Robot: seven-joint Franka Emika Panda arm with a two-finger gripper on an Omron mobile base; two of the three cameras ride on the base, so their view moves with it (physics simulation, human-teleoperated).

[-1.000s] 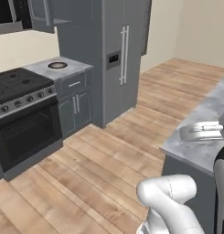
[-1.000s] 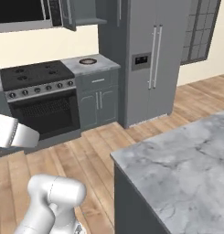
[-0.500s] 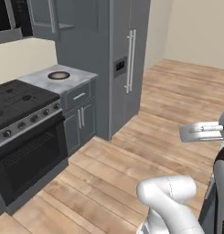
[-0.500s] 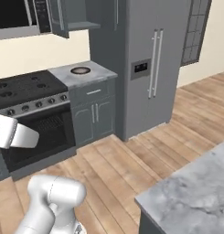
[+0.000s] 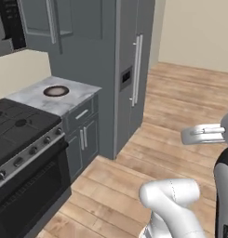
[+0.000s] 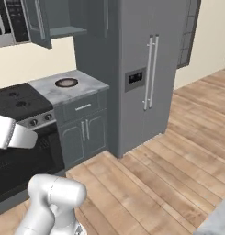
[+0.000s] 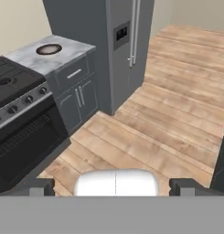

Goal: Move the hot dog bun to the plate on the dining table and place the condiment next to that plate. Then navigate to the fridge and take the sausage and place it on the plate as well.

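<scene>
A tall grey fridge (image 5: 134, 69) with both doors shut stands ahead, right of a short counter. It also appears in the right base view as the fridge (image 6: 150, 73), and at the top of the hand view as the fridge (image 7: 129, 32). My gripper (image 7: 114, 187) hangs over the wooden floor, well short of the fridge and pointing toward it. It is open: the left fingertip (image 7: 40, 186) and the right one sit far apart with nothing between them.
A black stove (image 5: 17, 135) with its oven stands left of a marble counter (image 5: 78, 95) that carries a small round dish (image 5: 56, 91). Grey cabinets hang above. Open wooden floor (image 5: 171, 139) lies before the fridge. A grey table corner (image 6: 220, 221) pokes in at lower right.
The whole scene has shifted as the base drove: the fridge and stove are now nearer and larger, and the grey table top has slid almost out of both base views.
</scene>
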